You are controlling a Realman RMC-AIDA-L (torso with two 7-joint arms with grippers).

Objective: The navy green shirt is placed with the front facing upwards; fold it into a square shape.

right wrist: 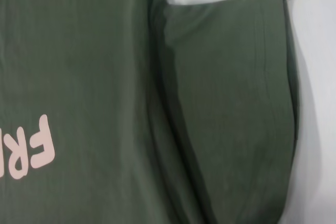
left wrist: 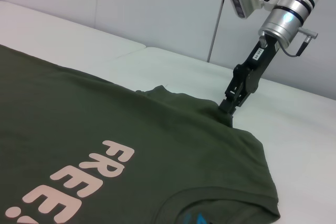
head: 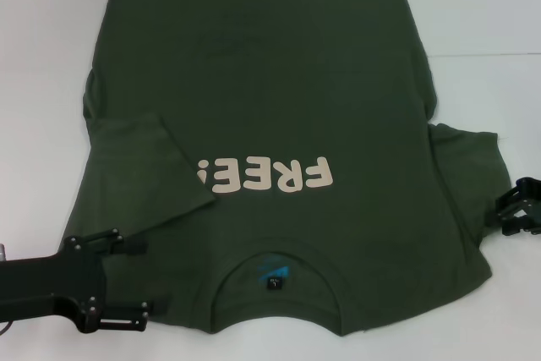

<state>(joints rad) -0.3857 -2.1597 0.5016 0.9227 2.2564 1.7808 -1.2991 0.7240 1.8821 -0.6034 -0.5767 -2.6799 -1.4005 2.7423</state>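
- Head view: navy green shirt (head: 279, 133) flat on table (head: 490, 23), front up, left sleeve folded inward; left gripper (head: 127, 281), jaws wide, empty.
- Left wrist view: right gripper (left wrist: 227, 113) at right sleeve (left wrist: 210, 114); jaw state unclear.
- Right wrist view: right sleeve unfolded; judged next fold.

Navy green shirt (left wrist: 131, 145) spread flat on white table (left wrist: 173, 66), cream "FREE!" print (left wrist: 73, 187) and collar edge with blue label (left wrist: 197, 217) near frame bottom; right gripper (left wrist: 229, 107) across the cloth, tips down touching the sleeve fabric, silver arm (left wrist: 286, 17) above.
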